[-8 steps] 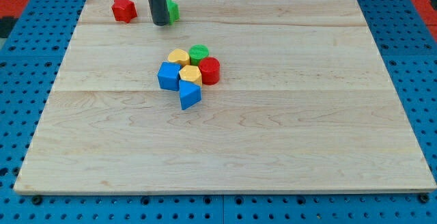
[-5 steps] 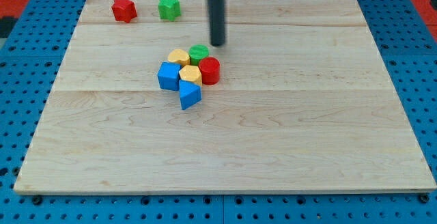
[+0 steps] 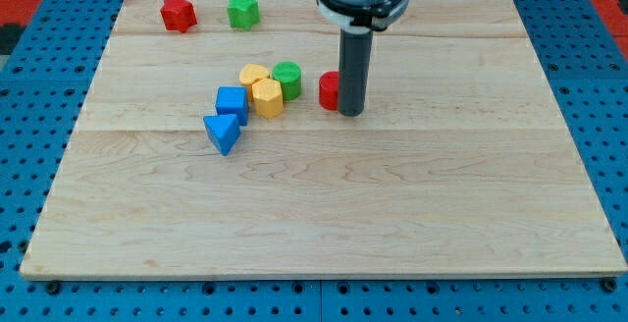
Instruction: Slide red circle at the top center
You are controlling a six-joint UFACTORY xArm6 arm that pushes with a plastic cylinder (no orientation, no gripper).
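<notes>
With no hand to grip, my tip (image 3: 351, 113) beside the red circle (image 3: 330, 89) could glance off, sending it sideways.

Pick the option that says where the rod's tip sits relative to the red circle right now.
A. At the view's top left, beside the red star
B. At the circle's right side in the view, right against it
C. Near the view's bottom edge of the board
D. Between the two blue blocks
B: my tip stands at the view's right side of the red circle, partly hiding it, apart from the cluster of blocks.
</notes>
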